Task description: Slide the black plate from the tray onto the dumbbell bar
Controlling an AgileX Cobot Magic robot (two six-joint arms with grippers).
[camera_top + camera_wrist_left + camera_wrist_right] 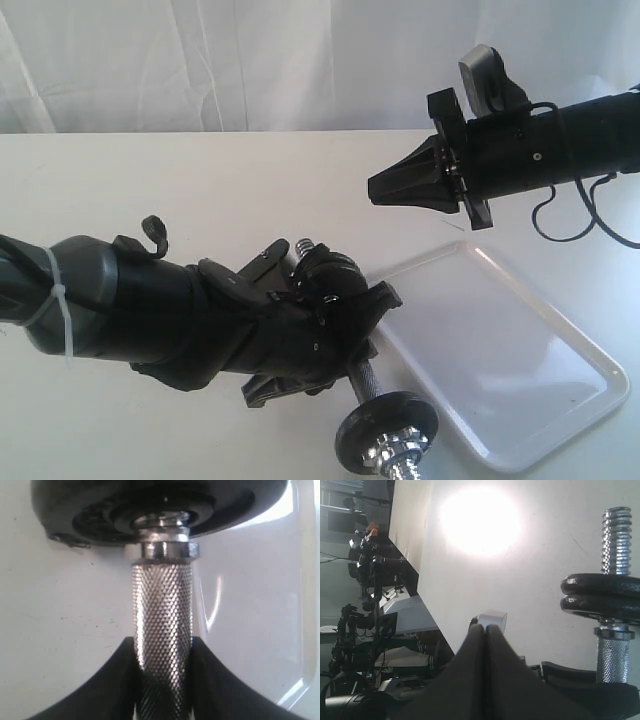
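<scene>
Left gripper (162, 652) clamping dumbbell bar (162, 600), right gripper (378, 190) closed, seemingly above tray (500, 350) edge.

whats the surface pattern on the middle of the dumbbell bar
Fine crosshatched knurling on silver metal; the dumbbell bar shows it best in the left wrist view.

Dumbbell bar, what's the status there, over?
Left gripper shut on bar. Right gripper shut, empty, raised. No plate seen on tray; two plates stacked on one bar end. Nothing in the way.
</scene>
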